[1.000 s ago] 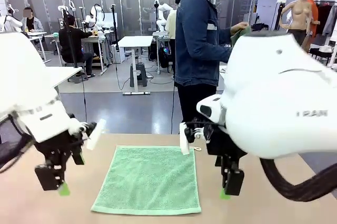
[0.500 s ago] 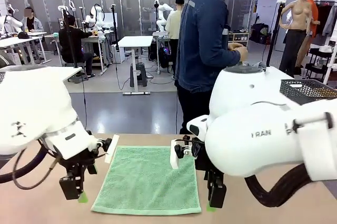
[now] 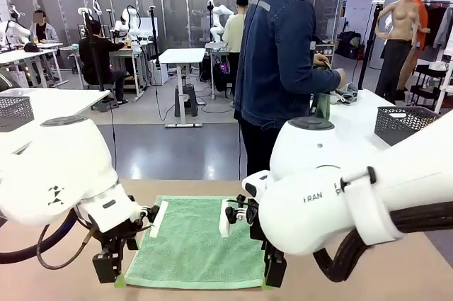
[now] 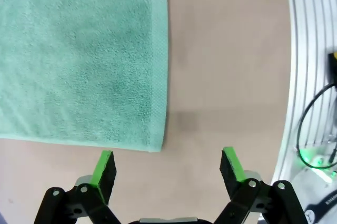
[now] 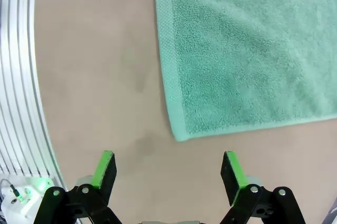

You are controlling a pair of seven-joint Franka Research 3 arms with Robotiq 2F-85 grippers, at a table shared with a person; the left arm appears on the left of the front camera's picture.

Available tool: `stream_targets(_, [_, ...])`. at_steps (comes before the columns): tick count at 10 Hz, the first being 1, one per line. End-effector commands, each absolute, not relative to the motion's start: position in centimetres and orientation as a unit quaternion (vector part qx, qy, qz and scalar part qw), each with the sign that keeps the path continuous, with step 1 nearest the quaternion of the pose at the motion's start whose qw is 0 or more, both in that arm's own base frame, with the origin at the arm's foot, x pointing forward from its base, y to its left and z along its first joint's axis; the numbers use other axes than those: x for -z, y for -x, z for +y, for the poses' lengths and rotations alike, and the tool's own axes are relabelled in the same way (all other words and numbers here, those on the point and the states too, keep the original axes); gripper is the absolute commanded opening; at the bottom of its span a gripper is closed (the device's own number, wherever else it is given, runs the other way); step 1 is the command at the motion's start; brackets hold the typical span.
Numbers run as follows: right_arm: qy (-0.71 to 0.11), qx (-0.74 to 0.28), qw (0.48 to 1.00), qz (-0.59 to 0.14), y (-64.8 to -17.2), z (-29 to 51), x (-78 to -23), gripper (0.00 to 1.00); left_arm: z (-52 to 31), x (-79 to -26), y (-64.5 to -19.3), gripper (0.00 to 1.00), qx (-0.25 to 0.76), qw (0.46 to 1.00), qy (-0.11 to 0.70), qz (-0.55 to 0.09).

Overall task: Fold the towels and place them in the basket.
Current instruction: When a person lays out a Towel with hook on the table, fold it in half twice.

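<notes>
A green towel [image 3: 198, 244] lies flat on the tan table between my two arms. My left gripper [image 3: 113, 278] hangs low at the towel's near-left corner. In the left wrist view the gripper [image 4: 168, 163] is open, and the towel's [image 4: 79, 55] corner lies just ahead of the gap between the green pads. My right gripper [image 3: 271, 281] is at the near-right corner. It [image 5: 168, 166] is open too, with that corner of the towel [image 5: 247, 45] just ahead of its gap. A dark wire-mesh basket [image 3: 409, 122] stands on a white table at the far right.
A person in a denim jacket [image 3: 279, 67] stands beyond the table, turned to the white side table, hands on something green [image 3: 323, 106]. Another mesh basket [image 3: 14, 111] sits at the far left. A grooved metal rail [image 4: 310, 50] runs along the table's near edge.
Both arms have come down and inward toward the towel's near corners, jaws staying open. The person has turned further to the side table. The towel has not moved.
</notes>
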State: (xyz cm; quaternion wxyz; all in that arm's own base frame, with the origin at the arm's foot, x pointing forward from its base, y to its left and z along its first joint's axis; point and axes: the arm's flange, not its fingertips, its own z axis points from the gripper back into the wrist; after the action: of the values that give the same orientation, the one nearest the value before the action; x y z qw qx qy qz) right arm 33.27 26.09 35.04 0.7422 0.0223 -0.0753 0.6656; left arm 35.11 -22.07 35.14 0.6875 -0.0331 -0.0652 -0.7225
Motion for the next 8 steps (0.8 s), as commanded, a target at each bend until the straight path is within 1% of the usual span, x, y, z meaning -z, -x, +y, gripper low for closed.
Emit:
stream_targets(1, [-0.023,-0.67,0.738,-0.079,-33.0,26.4,-33.1,1.0,-22.4,-34.2,-36.1,1.0,0.72,0.689,0.032,-0.073])
stream_targets(6, [-0.024,-0.677,0.733,-0.06,-33.8,26.5,-30.5,1.0,-22.3,-31.7,-37.3,1.0,0.711,0.699,0.038,-0.06])
stream_targets(8, [-0.014,-0.696,0.716,-0.061,-34.2,26.7,-30.0,1.0,-22.6,-31.0,-37.5,1.0,0.716,0.696,0.038,-0.05])
